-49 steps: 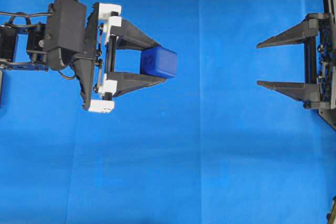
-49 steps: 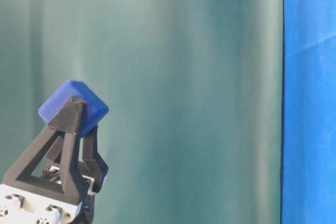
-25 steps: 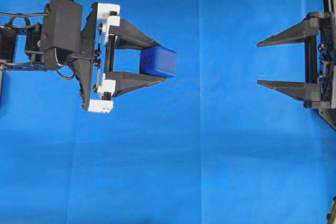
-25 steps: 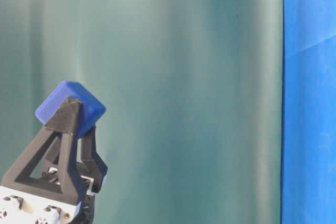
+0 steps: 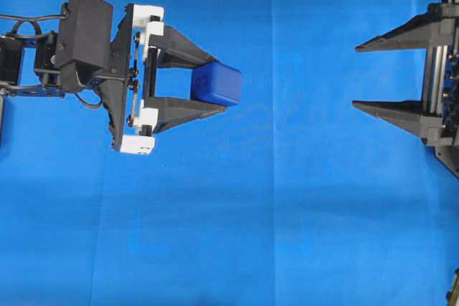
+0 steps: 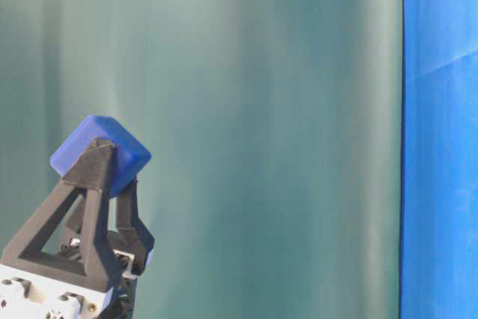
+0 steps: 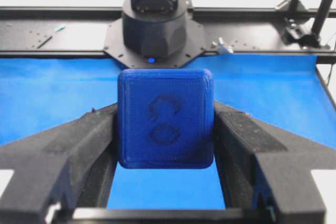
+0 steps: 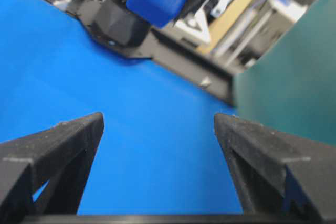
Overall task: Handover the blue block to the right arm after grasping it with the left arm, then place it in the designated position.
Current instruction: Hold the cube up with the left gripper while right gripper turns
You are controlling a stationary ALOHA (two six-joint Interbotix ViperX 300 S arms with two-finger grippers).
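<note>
Two grippers faced each other: the left gripper (image 5: 212,82) clamped the blue block (image 5: 216,84) aloft; the right gripper (image 5: 356,77) stood wide and empty, well apart. Centring those fingers around the block's free end would suit the handover.

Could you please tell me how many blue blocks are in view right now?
1: the blue block is clamped in the left gripper, raised off the cloth.

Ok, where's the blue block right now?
Overhead view, left side: the small dark-blue cube sits clamped at the left pincer tips, far from the open right pincer.
</note>
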